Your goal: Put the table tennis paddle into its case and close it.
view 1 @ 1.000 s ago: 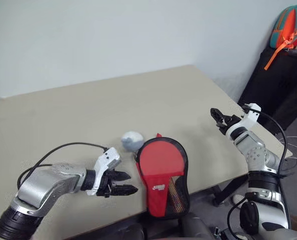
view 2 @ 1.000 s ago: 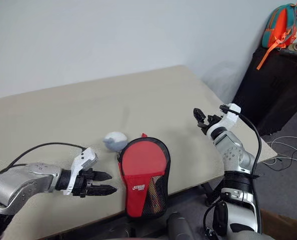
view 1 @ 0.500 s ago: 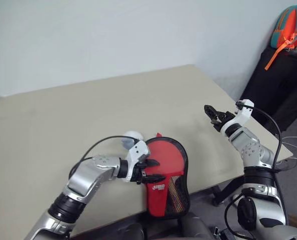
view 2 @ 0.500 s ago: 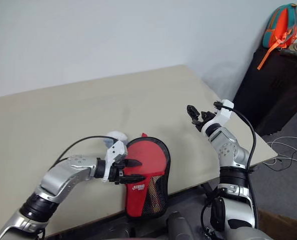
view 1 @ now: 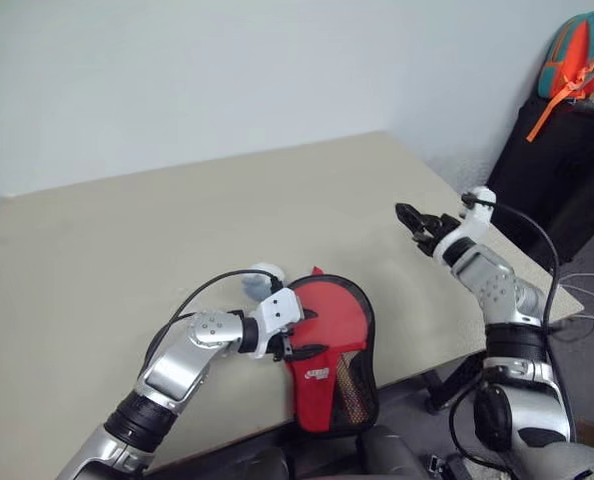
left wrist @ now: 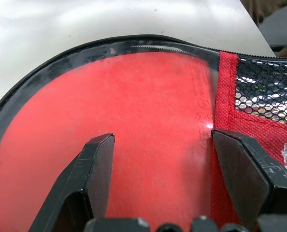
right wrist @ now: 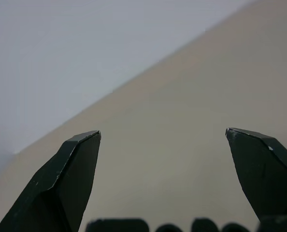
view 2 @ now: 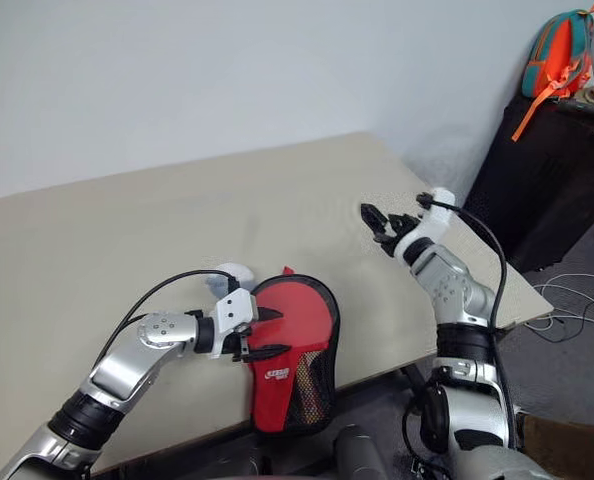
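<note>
The red case point(view 1: 329, 372), with black piping and a mesh panel point(view 1: 353, 388), lies flat near the table's front edge. Inside its black rim shows the round red face of the table tennis paddle point(left wrist: 148, 96); the handle is hidden under the case's red fabric. My left gripper point(view 1: 315, 333) is open just over that red face. One finger point(left wrist: 93, 169) stands above the rubber and the other finger point(left wrist: 245, 169) is at the fabric edge. My right gripper point(view 1: 413, 220) hovers open above the table's right part with nothing between its fingers.
A small greyish-white ball point(view 1: 259, 281) rests against the case's far left side, beside my left wrist. The table's right edge point(view 1: 537, 275) is close to my right arm. Beyond it stands a black cabinet point(view 1: 552, 170) with an orange and teal backpack point(view 1: 575, 55).
My left gripper has swung right from the bare table onto the case, then stayed there. My right gripper has moved left and slightly up over the table. Case and ball lie as before.
</note>
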